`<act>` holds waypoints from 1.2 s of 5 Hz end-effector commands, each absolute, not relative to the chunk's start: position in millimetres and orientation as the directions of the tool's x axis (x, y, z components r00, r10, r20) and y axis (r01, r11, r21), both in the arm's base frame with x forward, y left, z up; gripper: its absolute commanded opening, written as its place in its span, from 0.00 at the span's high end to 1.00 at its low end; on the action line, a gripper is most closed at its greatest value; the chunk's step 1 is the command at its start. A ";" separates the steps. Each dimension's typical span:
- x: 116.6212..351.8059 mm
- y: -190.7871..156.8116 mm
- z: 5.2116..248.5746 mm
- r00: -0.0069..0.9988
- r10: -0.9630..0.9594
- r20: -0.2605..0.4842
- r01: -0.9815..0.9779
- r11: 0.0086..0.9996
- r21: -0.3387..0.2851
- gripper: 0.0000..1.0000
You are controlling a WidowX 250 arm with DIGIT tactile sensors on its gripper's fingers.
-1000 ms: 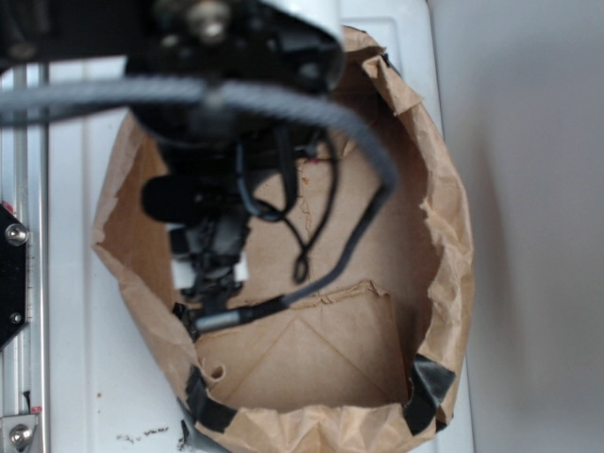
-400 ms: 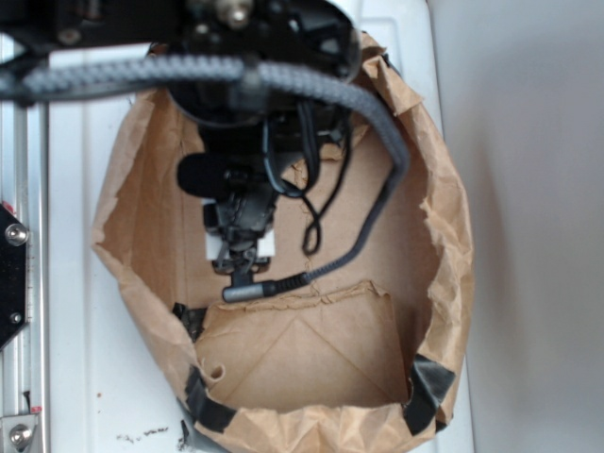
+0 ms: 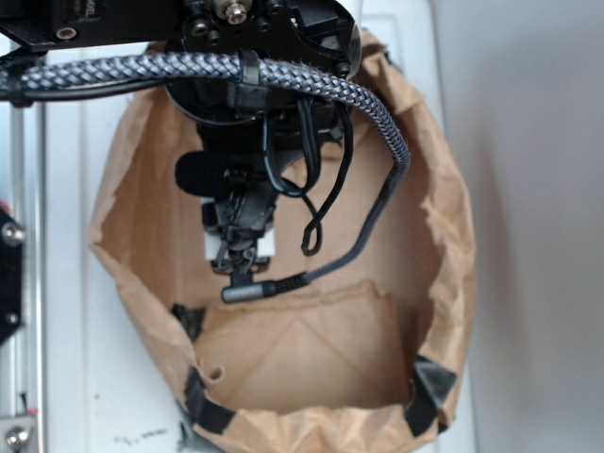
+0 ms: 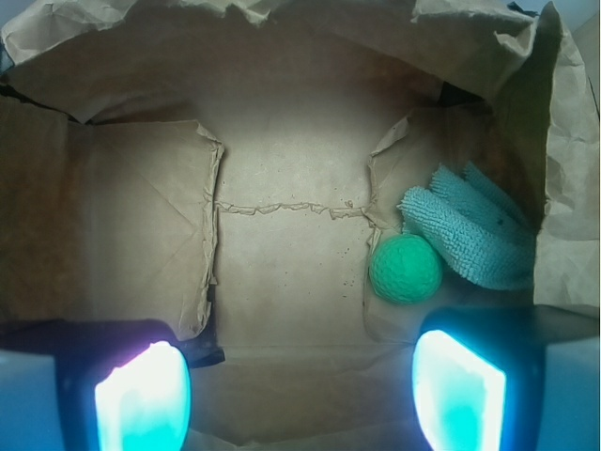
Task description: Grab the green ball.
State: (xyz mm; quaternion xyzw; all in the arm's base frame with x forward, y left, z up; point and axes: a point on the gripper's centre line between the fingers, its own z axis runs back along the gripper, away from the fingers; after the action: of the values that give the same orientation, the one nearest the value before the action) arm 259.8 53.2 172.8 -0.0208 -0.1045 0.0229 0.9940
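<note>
Green ball (image 4: pixel 405 268) — round, no long axis — touching teal cloth (image 4: pixel 474 235), jaws spread wide, empty

From my exterior feed the arm (image 3: pixel 245 142) hides the green ball (image 4: pixel 405 268); the gripper (image 4: pixel 300 395) fingertips run off the wrist frame.

tabletop (image 3: pixel 71 283): white, panelled, with a metal rail along its left edge
paper bag (image 3: pixel 444 245): brown, open-topped, standing directly on the tabletop and covering most of it; rim crumpled, black tape at its two near corners
bag floor (image 4: pixel 282 272): creased brown paper
green ball (image 4: pixel 405 268): on the bag floor, far side
teal cloth (image 4: pixel 470 230): touching the ball, against the bag's far wall
</note>
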 end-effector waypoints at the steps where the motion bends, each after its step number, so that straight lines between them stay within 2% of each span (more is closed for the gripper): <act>1: 264.6 58.3 179.7 0.954 0.214 0.210 -0.198 0.976 -0.095 0.00; 2: 274.4 61.7 162.3 0.918 0.351 0.184 -0.333 0.935 -0.123 0.00; 4: 282.5 69.3 129.2 0.736 0.641 0.217 -0.626 0.767 -0.142 0.00; 5: 282.5 73.6 119.7 0.672 0.691 0.266 -0.681 0.718 -0.147 0.00; 6: 284.0 80.9 112.2 0.655 0.701 0.280 -0.699 0.704 -0.126 0.00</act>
State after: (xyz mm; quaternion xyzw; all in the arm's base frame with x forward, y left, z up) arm 279.2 76.3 99.8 0.0019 -0.1368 0.3796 0.9150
